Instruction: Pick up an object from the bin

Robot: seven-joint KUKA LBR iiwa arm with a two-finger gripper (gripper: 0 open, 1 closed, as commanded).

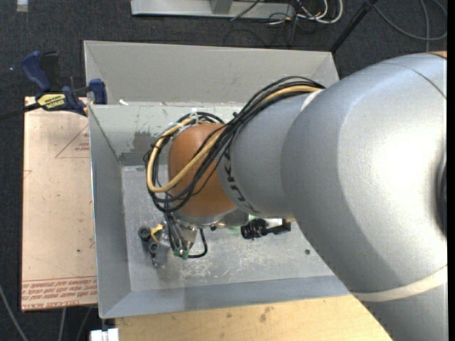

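My gripper [169, 239] hangs low over the front left part of the bin floor, under the arm's orange cover and cables. A small dark grey piece [146, 233] sits right beside it on its left, and I cannot tell whether it touches the gripper. To the gripper's right, a small black object lies on the floor, partly under the arm.
The big grey arm reaches in from the right and hides the bin's right and back floor. Bare scratched floor shows along the front wall and the left wall.
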